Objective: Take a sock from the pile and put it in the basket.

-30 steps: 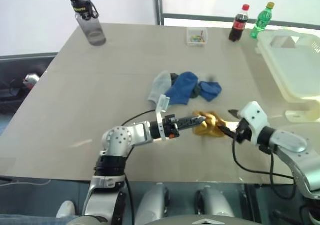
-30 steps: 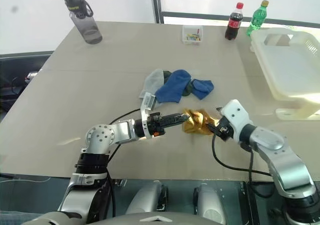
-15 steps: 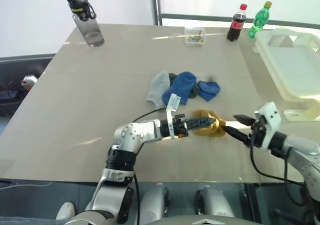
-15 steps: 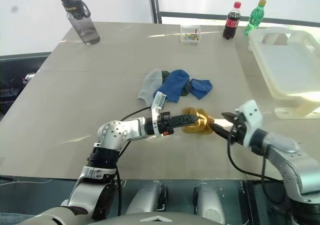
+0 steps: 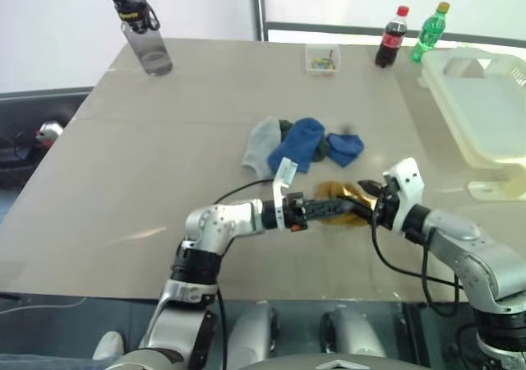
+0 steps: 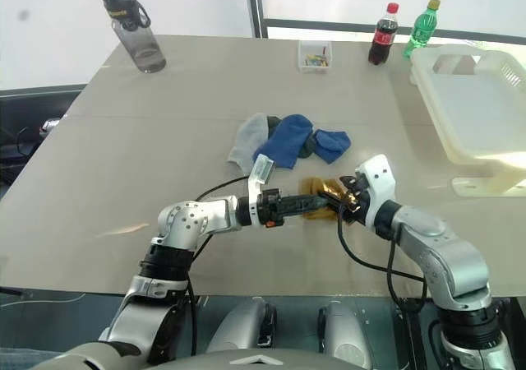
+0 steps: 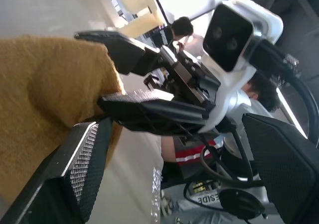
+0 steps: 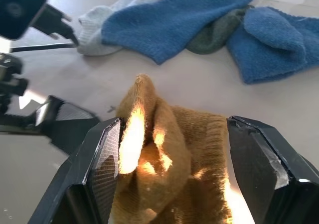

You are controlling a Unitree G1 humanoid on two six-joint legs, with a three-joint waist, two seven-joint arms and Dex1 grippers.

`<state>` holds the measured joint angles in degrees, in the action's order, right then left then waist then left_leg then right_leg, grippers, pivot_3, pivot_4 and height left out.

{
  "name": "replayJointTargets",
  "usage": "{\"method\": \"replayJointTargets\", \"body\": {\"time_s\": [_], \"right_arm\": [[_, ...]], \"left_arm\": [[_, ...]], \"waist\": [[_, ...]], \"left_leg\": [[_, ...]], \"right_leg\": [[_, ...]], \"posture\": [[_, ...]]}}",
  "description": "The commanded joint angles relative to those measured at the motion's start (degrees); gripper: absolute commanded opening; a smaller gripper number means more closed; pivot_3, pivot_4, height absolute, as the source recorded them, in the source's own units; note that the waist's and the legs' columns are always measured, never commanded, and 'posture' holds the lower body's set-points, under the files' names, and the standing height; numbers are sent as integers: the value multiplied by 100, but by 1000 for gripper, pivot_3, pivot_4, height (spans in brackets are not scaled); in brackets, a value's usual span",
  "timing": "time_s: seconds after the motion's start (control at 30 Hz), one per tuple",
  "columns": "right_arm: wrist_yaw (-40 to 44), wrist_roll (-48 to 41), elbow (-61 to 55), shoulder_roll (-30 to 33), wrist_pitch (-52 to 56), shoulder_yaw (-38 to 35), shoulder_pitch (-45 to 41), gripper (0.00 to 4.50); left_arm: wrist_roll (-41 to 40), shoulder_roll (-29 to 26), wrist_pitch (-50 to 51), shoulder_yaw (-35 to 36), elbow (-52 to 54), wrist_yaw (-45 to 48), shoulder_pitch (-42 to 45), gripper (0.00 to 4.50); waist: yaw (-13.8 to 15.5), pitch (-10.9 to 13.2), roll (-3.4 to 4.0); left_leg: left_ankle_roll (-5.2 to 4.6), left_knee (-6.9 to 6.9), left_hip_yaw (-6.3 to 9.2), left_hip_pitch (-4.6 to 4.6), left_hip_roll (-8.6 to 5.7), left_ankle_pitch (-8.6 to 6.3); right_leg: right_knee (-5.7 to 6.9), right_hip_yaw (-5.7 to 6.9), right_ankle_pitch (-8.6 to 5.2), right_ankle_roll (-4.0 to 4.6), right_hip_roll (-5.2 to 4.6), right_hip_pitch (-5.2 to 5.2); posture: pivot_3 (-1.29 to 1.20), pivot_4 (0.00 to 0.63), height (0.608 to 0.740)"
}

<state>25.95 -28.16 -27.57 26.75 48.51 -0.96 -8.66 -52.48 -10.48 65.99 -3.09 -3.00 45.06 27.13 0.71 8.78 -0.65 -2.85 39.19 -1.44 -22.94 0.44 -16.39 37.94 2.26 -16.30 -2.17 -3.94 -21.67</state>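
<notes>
My left gripper (image 5: pixel 341 211) lies level with jaws spread beside the mustard sock (image 5: pixel 339 196), just clear of the pile (image 5: pixel 302 144); my right gripper (image 8: pixel 172 184) straddles that sock, jaws apart, unpinched; the basket (image 5: pixel 460 115) waits far right.

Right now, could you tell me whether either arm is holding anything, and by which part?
Nothing is clamped yet: the right gripper has open jaws around the yellow sock's bunched middle.

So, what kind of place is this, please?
Probably an indoor test or lab room: a large beige table by bright windows, with socks, drink bottles and a white basket laid out.
</notes>
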Motion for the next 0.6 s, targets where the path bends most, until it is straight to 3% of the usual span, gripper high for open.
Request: {"method": "replayJointTargets", "body": {"time_s": [0.03, 0.3, 0.47, 0.6], "right_arm": [[-186, 60, 77, -20, 124, -70, -94, 3387], [-168, -31, -34, 116, 543, -52, -15, 3387], [-89, -134, -69, 133, 744, 18, -7, 3387], [-77, -56, 16, 158, 757, 202, 26, 3387]], "left_arm": [[-178, -153, 104, -125, 579, 282, -101, 4440], [192, -828, -407, -278, 1350, 587, -325, 4440], [1004, -1745, -1178, -528, 1816, 837, -307, 4440], [2173, -2385, -2427, -1070, 2047, 997, -391, 4440]], "waist": [[7, 0, 1], [0, 1, 3], [-6, 3, 7], [1, 7, 16]], "left_leg": [[0, 0, 0, 0, 0, 0], [0, 0, 0, 1, 0, 0], [0, -2, 0, 2, 0, 0], [0, -8, -1, 4, 0, 0]], "right_leg": [[0, 0, 0, 0, -1, 0], [1, 0, 0, 0, -2, 0], [-2, -1, 0, 1, -2, 0], [-4, -2, -1, 2, -4, -1]], "posture": [[0, 150, 740], [0, 150, 740], [0, 150, 740], [0, 150, 740]]}}
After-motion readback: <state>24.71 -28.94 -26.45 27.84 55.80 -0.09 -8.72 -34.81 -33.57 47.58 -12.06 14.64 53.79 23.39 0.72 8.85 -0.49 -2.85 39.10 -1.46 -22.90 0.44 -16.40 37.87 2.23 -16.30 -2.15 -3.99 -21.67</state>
